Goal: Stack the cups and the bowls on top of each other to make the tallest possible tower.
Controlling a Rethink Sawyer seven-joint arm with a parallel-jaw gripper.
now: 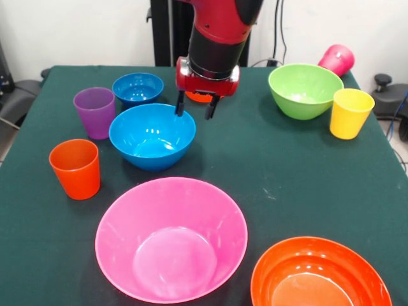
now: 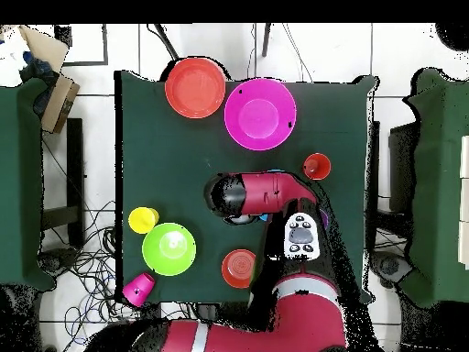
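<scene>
Nothing is stacked yet: the released hand [image 1: 194,109] hovers at the glossy medium blue plastic bowl's [image 1: 152,136] right rim, apparently to grasp it.

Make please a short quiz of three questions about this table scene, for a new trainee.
1. True or false: the magenta cup stands upright.
2. Which bowl does the gripper hover at? A) medium blue bowl B) lime green bowl C) pink bowl
3. Which cup stands beside the lime green bowl?

Key: 1 false, it lies on its side at the table edge. 2 A, at its right rim. 3 the yellow cup.
</scene>
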